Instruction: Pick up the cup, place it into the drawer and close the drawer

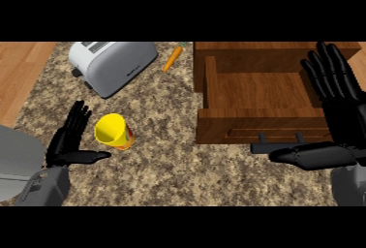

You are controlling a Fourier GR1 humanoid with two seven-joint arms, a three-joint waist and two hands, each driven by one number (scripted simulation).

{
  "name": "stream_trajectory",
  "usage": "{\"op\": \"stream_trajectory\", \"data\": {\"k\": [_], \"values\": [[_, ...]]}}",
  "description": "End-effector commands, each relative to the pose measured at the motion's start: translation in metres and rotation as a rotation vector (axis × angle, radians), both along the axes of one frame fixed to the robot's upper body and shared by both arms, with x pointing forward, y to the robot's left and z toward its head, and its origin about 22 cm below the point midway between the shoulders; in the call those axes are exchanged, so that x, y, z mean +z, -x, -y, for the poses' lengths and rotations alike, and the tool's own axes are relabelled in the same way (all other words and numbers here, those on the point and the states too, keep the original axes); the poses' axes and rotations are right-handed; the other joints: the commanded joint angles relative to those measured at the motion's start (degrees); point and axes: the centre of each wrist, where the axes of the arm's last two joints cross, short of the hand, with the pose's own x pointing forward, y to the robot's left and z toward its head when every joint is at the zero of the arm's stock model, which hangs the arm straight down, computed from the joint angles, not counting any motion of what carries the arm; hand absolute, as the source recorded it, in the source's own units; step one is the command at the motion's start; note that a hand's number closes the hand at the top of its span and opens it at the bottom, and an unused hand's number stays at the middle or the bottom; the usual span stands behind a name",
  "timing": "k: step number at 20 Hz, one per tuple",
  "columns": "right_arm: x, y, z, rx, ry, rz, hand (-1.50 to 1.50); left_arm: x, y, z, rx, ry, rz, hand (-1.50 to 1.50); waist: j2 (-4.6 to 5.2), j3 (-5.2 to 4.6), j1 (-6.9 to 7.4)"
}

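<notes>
Head view only. Yellow cup [114, 131] upright on the granite bench [164, 160], just beside left hand [71, 145], not touching as far as visible. Left hand wide, fingers straight, thumb out under cup's base side. Right hand [332, 121] also wide and holding nothing, over open drawer's [250, 92] right side, thumb near drawer handle [286, 138].

Judged light, rigid, likely smooth-walled and tippy; open mouth facing up. Best taken around mid-body, thumb opposite fingers, not at rim.

Drawer well apart to cup's right, cavity open with room for cup. Front wall to be cleared on the way in. Toaster [111, 65] and carrot [172, 58] behind, out of the path. Bare bench between cup and drawer.
</notes>
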Motion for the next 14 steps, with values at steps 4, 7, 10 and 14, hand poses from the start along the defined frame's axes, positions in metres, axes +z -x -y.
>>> {"op": "stream_trajectory", "data": {"k": [4,7,10,14], "values": [[0.0,-0.005,-0.007,-0.008,-0.006,-0.01,-1.5,-0.031,0.005,0.006,-0.001,-0.018,0.013,-1.5,0.07,-0.02,-0.12],[0.007,-0.01,0.016,0.008,-0.016,-0.006,-1.5,-0.043,0.019,-0.002,0.011,-0.029,0.024,-1.5,0.42,-0.12,-0.9],[0.01,0.004,-0.007,0.023,0.006,0.002,-1.5,-0.046,0.017,0.004,0.034,0.021,0.037,-1.5,0.43,-0.17,-1.25],[0.016,-0.007,-0.006,0.03,0.008,-0.003,-1.5,-0.044,0.015,0.0,0.023,0.016,0.076,-1.5,0.58,-0.21,-1.24]]}}
